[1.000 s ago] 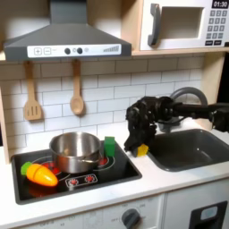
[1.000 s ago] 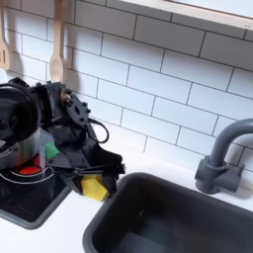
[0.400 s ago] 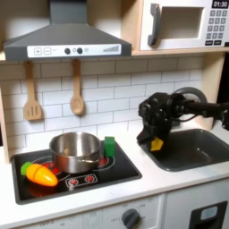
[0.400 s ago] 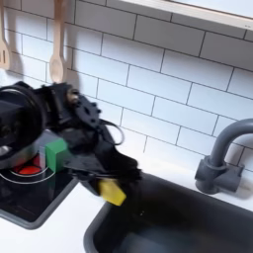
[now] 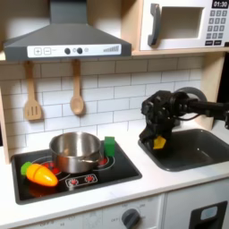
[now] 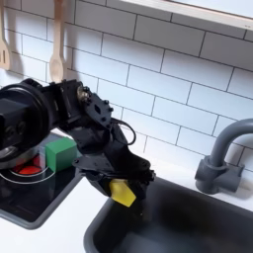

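My black gripper [image 5: 157,140] [image 6: 121,189] is shut on a small yellow block [image 5: 158,141] [image 6: 123,192] and holds it just above the left rim of the dark sink [image 5: 195,149] [image 6: 198,225]. The block hangs clear of the counter, tilted. A green block [image 5: 109,146] [image 6: 60,153] stands on the stove's right edge, to the left of the gripper in both exterior views. A steel pot [image 5: 75,151] sits on the black stove [image 5: 89,179], partly hidden by the arm in the second exterior view.
A toy carrot-like vegetable [image 5: 39,173] lies at the stove's front left. The grey faucet [image 5: 188,92] [image 6: 223,153] rises behind the sink. Wooden utensils [image 5: 77,88] [image 6: 56,44] hang on the tiled wall. A microwave [image 5: 186,24] sits up right.
The gripper carried the yellow block from the counter beside the stove rightward and up, to the sink's left rim. The green block now shows uncovered on the stove edge.
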Available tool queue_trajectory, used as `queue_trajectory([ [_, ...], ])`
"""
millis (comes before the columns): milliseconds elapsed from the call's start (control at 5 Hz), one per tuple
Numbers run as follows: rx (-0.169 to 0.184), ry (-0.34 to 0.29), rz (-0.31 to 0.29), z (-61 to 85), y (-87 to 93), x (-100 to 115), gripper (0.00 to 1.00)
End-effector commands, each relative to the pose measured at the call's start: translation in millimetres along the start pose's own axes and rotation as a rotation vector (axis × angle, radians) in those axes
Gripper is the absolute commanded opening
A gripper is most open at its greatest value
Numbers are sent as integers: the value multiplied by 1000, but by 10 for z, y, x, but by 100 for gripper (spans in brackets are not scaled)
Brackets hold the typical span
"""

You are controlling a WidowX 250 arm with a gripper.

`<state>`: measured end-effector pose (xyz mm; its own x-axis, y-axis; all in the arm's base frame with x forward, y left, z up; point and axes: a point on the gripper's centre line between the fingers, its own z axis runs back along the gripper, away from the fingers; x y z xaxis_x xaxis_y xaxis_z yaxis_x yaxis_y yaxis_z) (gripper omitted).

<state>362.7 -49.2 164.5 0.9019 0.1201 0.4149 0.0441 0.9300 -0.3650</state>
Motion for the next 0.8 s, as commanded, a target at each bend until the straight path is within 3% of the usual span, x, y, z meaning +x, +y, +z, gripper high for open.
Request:
queue_trajectory([
  [0,-62,23,-23,-80,-114,-74,0],
  [200,-61,23,-32,-64,-127,-111,0],
  [400,-84,64,-68,-109,-204,-176,0],
  [600,-69,74,-114,-92,-243,-205,0],
])
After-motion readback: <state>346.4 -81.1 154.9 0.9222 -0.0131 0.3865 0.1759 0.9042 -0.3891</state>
